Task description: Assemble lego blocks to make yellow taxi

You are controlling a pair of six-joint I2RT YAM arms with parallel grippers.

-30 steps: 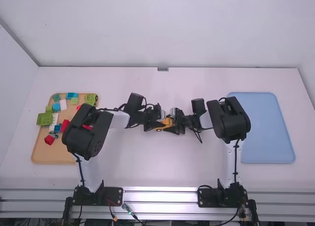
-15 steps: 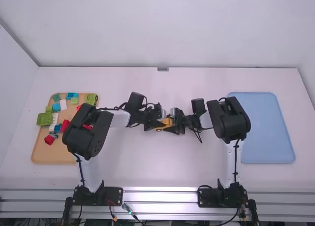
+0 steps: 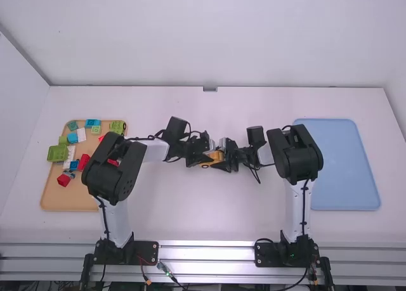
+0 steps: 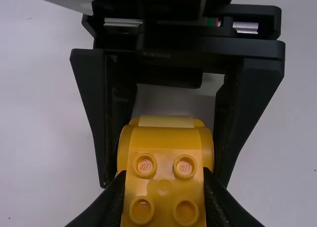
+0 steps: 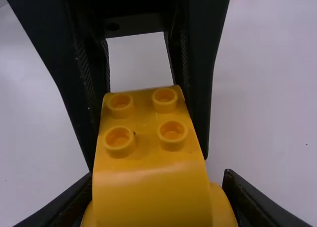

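Near the middle of the table, the left gripper and the right gripper meet at a yellow car body, holding it from opposite sides. A small dark wheel shape shows on its near side. In the left wrist view, the left gripper is shut on the studded end of the yellow body; the other gripper's black fingers flank it farther off. In the right wrist view, the right gripper is shut on the rounded, wider end of the yellow body, whose several studs lie between the left gripper's fingers.
At the left, an orange-brown tray holds loose green, blue, red and white blocks; the left arm's black elbow hangs over its right side. A flat blue tray lies at the right, beside the right arm.
The left arm's wrist has shifted very slightly to the right and away from the camera, and the yellow body has tipped a little between the grippers. The right arm looks unmoved.
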